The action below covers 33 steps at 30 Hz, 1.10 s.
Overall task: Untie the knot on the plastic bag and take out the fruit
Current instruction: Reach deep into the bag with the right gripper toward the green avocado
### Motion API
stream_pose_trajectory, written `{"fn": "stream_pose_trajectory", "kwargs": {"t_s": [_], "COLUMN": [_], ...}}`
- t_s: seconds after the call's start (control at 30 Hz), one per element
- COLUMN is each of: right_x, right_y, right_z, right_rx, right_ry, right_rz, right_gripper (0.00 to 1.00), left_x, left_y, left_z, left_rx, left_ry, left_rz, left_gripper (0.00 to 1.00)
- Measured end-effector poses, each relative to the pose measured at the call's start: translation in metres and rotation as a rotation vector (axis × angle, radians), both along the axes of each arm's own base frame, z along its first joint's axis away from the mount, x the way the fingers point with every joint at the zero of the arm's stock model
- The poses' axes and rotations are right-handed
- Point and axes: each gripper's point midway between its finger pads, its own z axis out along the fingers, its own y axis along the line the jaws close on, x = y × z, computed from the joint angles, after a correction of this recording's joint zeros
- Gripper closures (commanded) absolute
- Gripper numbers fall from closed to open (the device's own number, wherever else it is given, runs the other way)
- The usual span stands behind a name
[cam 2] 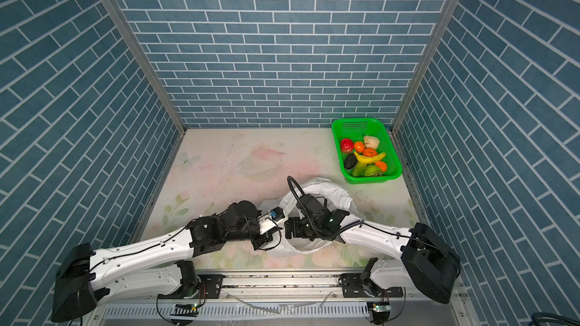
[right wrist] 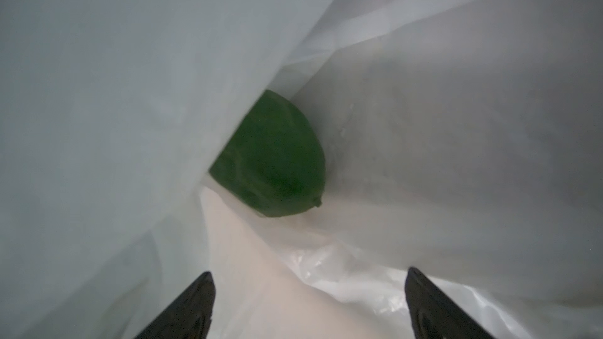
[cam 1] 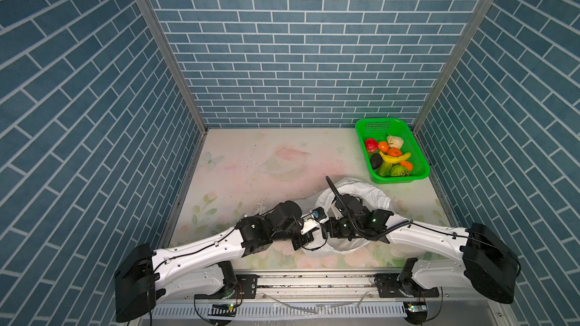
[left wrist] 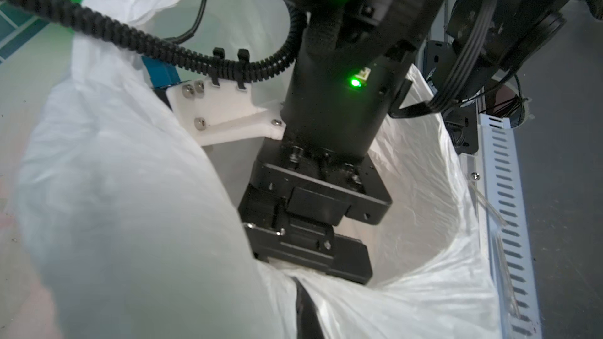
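Observation:
The white plastic bag lies open-mouthed at the front right of the table. My left gripper is shut on the bag's left rim and holds the mouth open. The right arm's wrist reaches down into the bag, so its fingers are hidden in both top views. In the right wrist view my right gripper is open inside the bag, with nothing between its fingers. A green fruit lies ahead of it on the bag's floor, partly under a fold. The knot is out of view.
A green basket at the back right holds several fruits: red, orange, banana, avocado, green and cream ones. Brick-patterned walls close in the table on three sides. A metal rail runs along the front edge.

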Motion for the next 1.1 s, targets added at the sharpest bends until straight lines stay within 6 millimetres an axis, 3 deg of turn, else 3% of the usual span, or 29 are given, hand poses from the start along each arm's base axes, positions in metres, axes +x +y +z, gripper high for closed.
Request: {"fn": "stream_pose_trajectory", "kwargs": {"t_s": [0.37, 0.67, 0.93, 1.1], "right_x": [0.009, 0.021, 0.032, 0.038], "right_y": [0.009, 0.026, 0.042, 0.053], "right_z": [-0.013, -0.019, -0.004, 0.007], "right_rx": [-0.035, 0.005, 0.11, 0.201], "right_ry": [0.025, 0.06, 0.037, 0.02], "right_rz": [-0.023, -0.06, -0.053, -0.033], "right_gripper": [0.08, 0.08, 0.07, 0.07], "left_x": [0.004, 0.013, 0.025, 0.026], "left_y": [0.021, 0.029, 0.001, -0.012], "left_z": [-0.018, -0.015, 0.024, 0.033], "left_rx": [0.128, 0.177, 0.148, 0.133], "left_ry": [-0.065, -0.149, -0.196, -0.201], "left_rz": [0.001, 0.011, -0.033, -0.065], "left_gripper": [1.0, 1.0, 1.0, 1.0]}}
